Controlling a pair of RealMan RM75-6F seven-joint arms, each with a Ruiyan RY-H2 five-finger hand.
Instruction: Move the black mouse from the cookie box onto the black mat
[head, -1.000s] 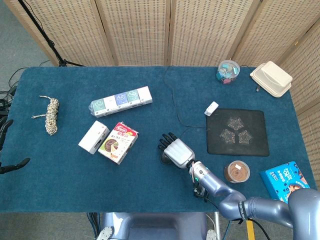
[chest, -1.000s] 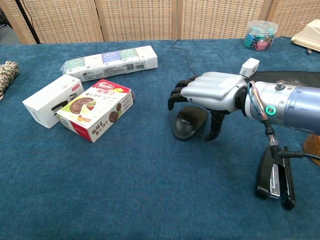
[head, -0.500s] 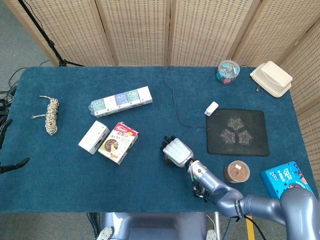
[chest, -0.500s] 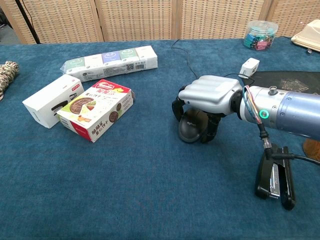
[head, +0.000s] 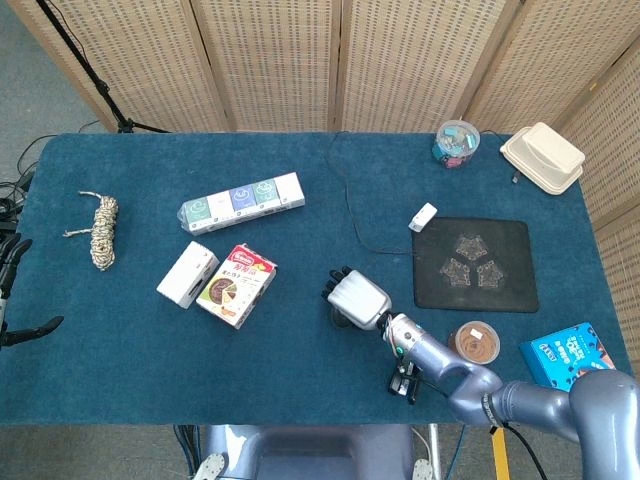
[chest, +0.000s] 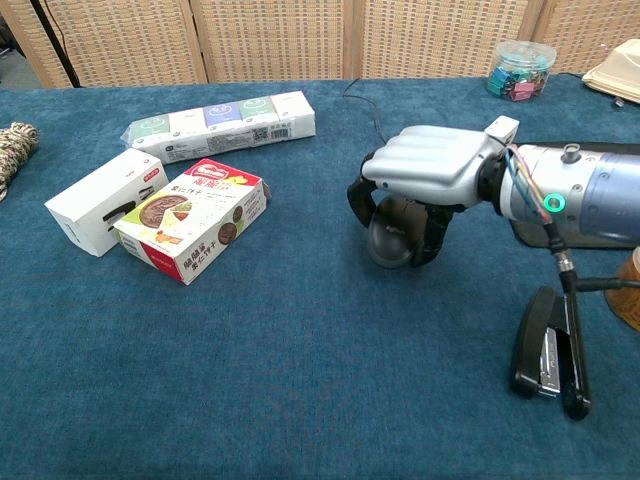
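The left hand is not showing in the chest view; only its black fingers are poking in at the left edge of the head view. Much of the black mouse is sitting hidden under the right hand, whose fingers are curling down around it, gripping it just above or on the blue cloth; whether it is touching the cloth cannot be told. The mouse is lying well right of the cookie box and left of the black mat, on neither.

A blue carpet-like cloth is covering the table, and woven folding screens are standing behind it.

Left of the cookie box, a coil of rope is resting near the table's left end, and a white box is touching the cookie box's side. Behind the cookie box a long row of packets is lying. The cookie box is showing a red lid with Chinese writing too small to read. Right of the hand, a black stapler is lying on the cloth. The mat is bearing a pale three-part emblem.
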